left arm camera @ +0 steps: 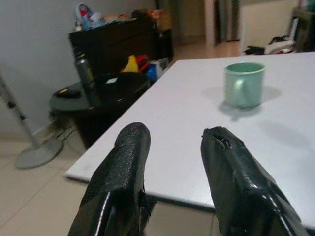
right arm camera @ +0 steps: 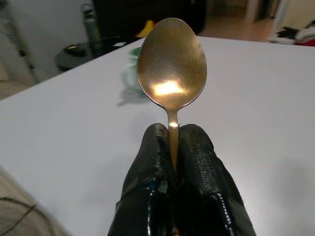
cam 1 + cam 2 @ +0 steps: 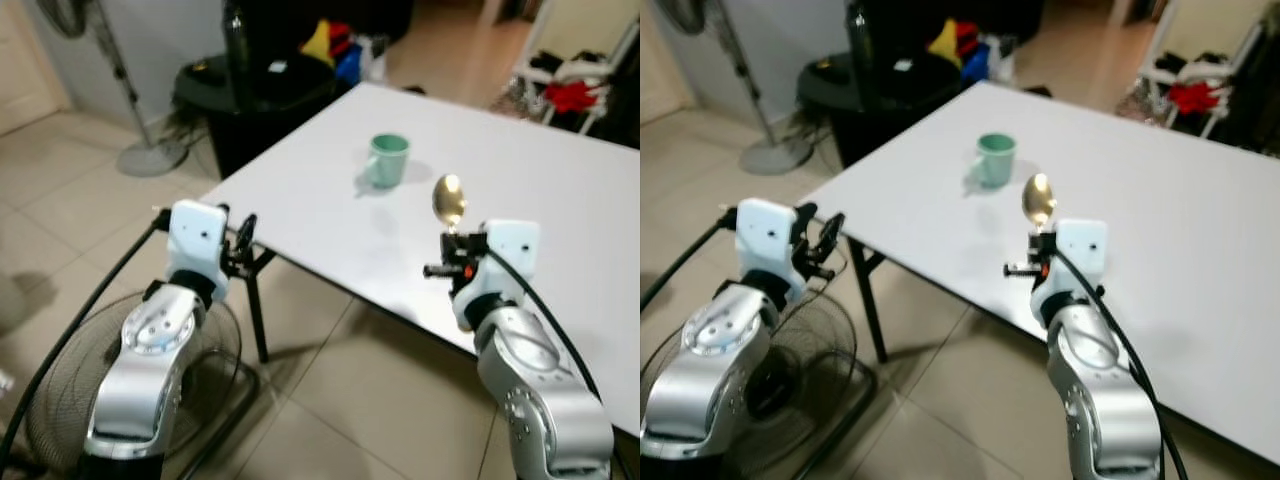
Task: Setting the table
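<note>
A gold spoon stands upright above the white table, bowl up, with my right gripper shut on its handle. The spoon's bowl looks large in the right wrist view. Beyond it a green mug sits on the table near the far left corner, a short way past the spoon. My left gripper is open and holds nothing; it hovers off the table's left edge, pointing toward the mug.
A dark cabinet with a bottle and clutter stands behind the table's far corner. A standing fan's base is on the tiled floor at left, and another fan's round grille lies below my left arm. A rack with clothes is at back right.
</note>
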Controlling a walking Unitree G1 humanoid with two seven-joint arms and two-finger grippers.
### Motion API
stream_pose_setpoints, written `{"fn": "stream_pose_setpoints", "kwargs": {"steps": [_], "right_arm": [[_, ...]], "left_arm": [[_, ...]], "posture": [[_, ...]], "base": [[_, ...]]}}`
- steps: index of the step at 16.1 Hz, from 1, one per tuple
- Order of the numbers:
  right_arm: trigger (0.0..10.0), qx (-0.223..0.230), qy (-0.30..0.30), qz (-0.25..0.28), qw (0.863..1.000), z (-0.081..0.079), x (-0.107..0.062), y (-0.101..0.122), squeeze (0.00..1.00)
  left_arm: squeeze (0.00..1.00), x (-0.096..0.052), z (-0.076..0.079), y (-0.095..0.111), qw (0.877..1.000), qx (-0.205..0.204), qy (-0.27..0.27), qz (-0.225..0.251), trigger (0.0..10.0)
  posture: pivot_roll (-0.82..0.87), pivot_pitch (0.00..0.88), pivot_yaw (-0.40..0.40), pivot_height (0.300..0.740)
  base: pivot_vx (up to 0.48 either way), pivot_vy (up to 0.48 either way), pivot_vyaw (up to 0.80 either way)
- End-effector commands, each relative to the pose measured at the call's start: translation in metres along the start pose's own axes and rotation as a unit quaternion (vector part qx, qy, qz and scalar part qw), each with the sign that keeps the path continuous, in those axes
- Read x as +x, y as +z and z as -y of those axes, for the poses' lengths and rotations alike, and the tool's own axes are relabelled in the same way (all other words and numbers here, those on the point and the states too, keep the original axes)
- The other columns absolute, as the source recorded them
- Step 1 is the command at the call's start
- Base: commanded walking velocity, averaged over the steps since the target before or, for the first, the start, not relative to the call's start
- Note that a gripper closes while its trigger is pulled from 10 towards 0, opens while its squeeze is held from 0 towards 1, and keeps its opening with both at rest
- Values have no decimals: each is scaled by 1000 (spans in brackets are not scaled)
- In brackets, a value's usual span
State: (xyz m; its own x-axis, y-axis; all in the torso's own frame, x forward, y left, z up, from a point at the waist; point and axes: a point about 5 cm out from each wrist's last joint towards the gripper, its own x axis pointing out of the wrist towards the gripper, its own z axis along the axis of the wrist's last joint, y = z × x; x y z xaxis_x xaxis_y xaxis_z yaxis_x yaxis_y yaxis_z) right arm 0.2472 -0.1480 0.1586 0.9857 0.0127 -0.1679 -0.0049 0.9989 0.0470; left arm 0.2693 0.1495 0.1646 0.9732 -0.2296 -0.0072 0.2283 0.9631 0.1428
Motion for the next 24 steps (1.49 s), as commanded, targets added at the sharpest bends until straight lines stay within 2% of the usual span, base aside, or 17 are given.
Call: {"fn": "stream_pose_setpoints", "kwargs": {"steps": [1, 5, 11, 24], "right_arm": [[10000, -1, -9, 6, 1000, 5, -1, 2, 0], [10000, 0, -12, 2, 1000, 6, -1, 0, 0], [10000, 4, -11, -1, 1000, 7, -1, 0, 0], [10000, -1, -25, -6, 1000, 9, -1, -2, 0]], "left_arm": [[0, 1, 6, 1, 1000, -2, -10, 1, 10000], [0, 1, 6, 1, 1000, -2, -11, 1, 10000], [0, 2, 5, 1, 1000, -1, -11, 1, 10000], [0, 4, 9, 0, 1000, -6, -24, 1, 10000]], "posture": [[37, 0, 30, 740], [37, 0, 30, 740], [38, 0, 32, 740], [22, 0, 46, 740]], "base": [[285, 0, 0], [284, 0, 0], [283, 0, -710], [283, 0, 0]]}}
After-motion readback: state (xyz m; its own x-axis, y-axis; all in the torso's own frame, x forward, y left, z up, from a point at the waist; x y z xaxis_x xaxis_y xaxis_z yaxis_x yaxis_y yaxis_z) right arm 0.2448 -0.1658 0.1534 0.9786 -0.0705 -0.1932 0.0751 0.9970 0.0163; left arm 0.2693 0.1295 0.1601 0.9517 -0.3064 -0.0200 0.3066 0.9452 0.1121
